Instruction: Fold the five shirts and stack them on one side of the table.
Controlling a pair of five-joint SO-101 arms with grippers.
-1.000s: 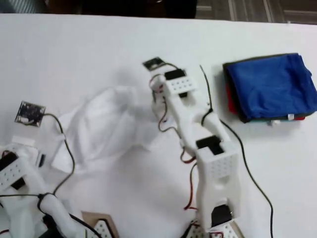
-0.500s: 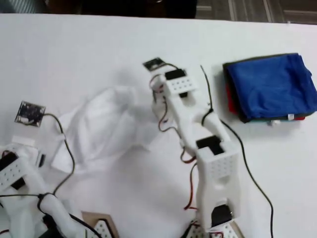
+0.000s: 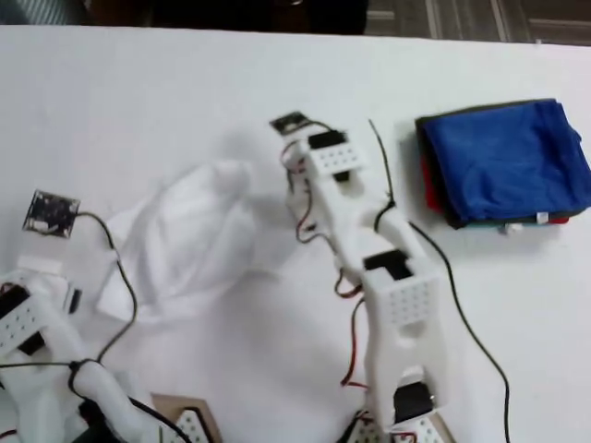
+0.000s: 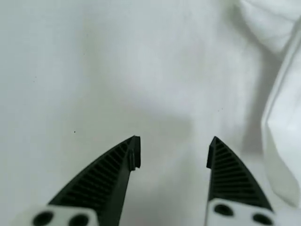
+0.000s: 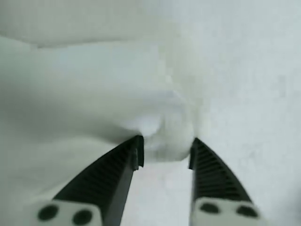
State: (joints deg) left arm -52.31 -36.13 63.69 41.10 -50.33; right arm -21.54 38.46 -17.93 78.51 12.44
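Observation:
A crumpled white shirt (image 3: pixel 185 235) lies left of centre on the white table (image 3: pixel 138 83). My right gripper (image 5: pixel 164 153) sits at its right edge, partly open over the white shirt (image 5: pixel 162 136). The right arm (image 3: pixel 337 161) stretches up the middle of the table. My left gripper (image 4: pixel 173 153) hangs open over bare table with nothing between its fingers. An edge of the white shirt (image 4: pixel 282 141) lies just beside it. The left arm (image 3: pixel 23 318) stands at the near left corner. A stack of folded shirts (image 3: pixel 503 161) with a blue one on top rests at the right side.
Loose cables (image 3: pixel 111 268) run from the left arm past the shirt's left edge. A black cable (image 3: pixel 462 314) trails beside the right arm, close to the stack. Bare tabletop stretches along the far side and the near right.
The shirt lies much as it did before. The right arm has shifted slightly, and the left arm has edged a little to the left.

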